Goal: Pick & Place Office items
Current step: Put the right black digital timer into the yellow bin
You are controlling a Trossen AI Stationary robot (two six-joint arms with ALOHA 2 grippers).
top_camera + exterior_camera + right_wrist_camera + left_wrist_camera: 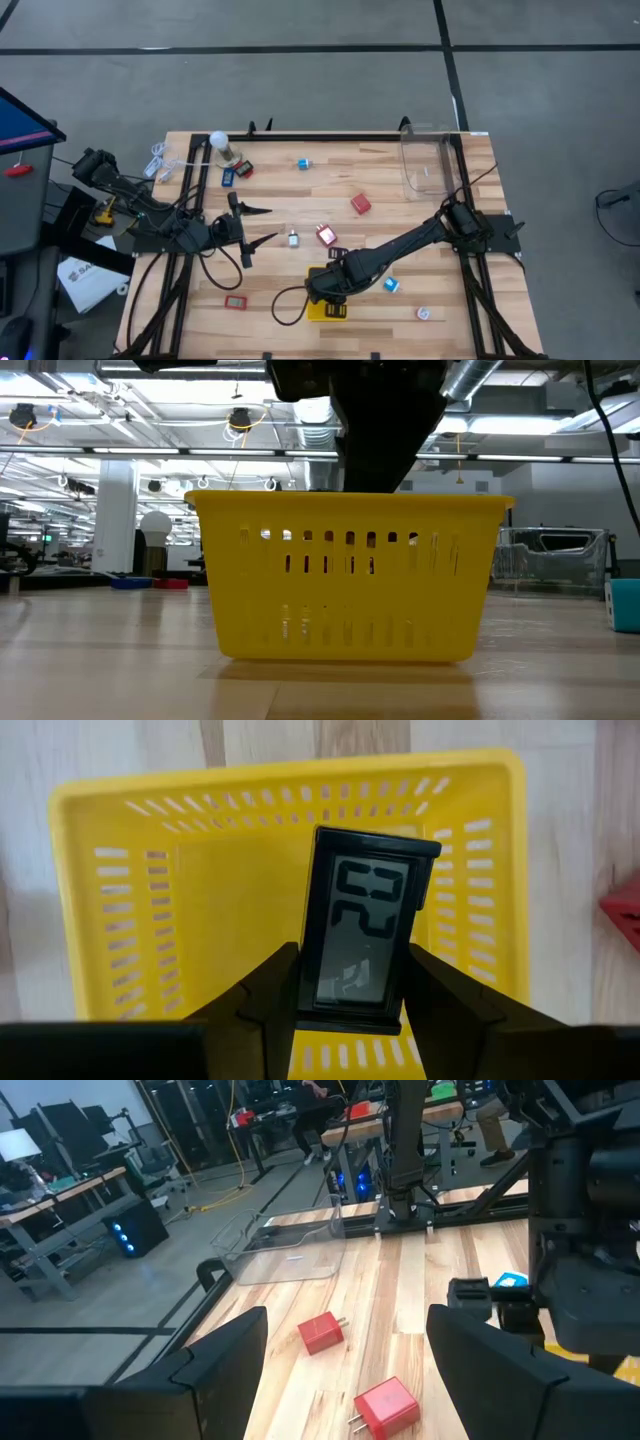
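Observation:
My right gripper (pixel 355 958) hangs over the yellow tray (pixel 130 900), shut on a small black digital clock (pixel 365 905) with a grey display. In the high view the right arm reaches across to the tray (pixel 327 311) near the table's near edge. The low view shows the tray (pixel 350 580) with the dark gripper (pixel 385 430) coming down from above. My left gripper (pixel 252 226) waits open at the table's left, pointing right. Small office items lie scattered: a red block (pixel 360 204), a red-and-white piece (pixel 326 235), blue pieces (pixel 302 164) (pixel 390 285) and a red flat rectangle (pixel 235 301). My right gripper pinches the clock between its two fingers (pixel 275 995), one on each long side edge near the clock's foot end (pixel 312 982). The fingers come from above, pointing down. The clock sits over the tray's floor; whether it touches the floor I cannot tell.
A clear plastic container (pixel 428 160) stands at the far right corner. A white ball on a metal stand (pixel 220 145) stands far left, with blue and red pieces (pixel 236 173) beside it. In the left wrist view two red plug blocks (pixel 322 1332) (pixel 385 1405) lie ahead.

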